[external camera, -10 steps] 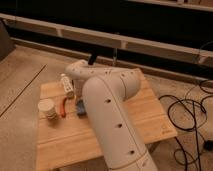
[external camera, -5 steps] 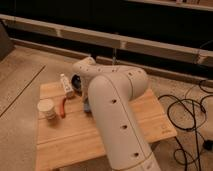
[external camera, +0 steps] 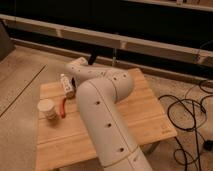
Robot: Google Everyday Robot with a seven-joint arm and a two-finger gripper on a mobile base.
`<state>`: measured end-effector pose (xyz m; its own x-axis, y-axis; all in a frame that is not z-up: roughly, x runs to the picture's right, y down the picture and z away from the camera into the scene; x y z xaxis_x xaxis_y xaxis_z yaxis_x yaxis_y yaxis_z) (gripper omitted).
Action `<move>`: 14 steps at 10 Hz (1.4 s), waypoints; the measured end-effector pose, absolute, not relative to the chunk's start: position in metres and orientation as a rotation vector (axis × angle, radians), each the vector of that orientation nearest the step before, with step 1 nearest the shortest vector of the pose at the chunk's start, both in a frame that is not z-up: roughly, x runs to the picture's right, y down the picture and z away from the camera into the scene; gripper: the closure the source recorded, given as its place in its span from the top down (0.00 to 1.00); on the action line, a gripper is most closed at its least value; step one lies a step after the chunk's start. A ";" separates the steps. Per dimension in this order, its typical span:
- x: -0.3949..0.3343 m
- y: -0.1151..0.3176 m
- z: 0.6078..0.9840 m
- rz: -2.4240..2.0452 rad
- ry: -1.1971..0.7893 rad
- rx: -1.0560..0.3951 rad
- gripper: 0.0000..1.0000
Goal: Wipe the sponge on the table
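My white arm (external camera: 102, 105) rises from the near edge of the wooden table (external camera: 145, 115) and bends back toward its far left. The gripper (external camera: 92, 59) is mostly hidden at the arm's far-left end. I see no sponge; the arm hides the middle of the table top. A small white bottle (external camera: 66, 86) lies just left of the forearm.
A white paper cup (external camera: 47, 108) stands at the table's left, with a thin red object (external camera: 63, 106) lying beside it. Black cables (external camera: 187, 112) coil on the floor to the right. A dark wall with a metal rail (external camera: 150, 46) runs behind the table.
The arm's upper link has shifted slightly between frames, and the forearm sits a little farther left. The cup, bottle and red object have not moved.
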<state>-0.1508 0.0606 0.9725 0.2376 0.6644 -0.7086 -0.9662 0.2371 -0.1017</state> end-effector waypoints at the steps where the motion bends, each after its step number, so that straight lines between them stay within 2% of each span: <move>1: -0.172 0.056 0.971 1.186 0.573 -0.607 0.00; 5: -0.241 0.075 0.963 1.124 0.498 -0.679 0.00; 8: -0.263 0.095 0.956 1.140 0.470 -0.739 0.00; 11: -0.253 0.112 0.924 1.134 0.451 -0.726 0.00; 14: -0.204 0.119 0.871 1.166 0.419 -0.635 0.00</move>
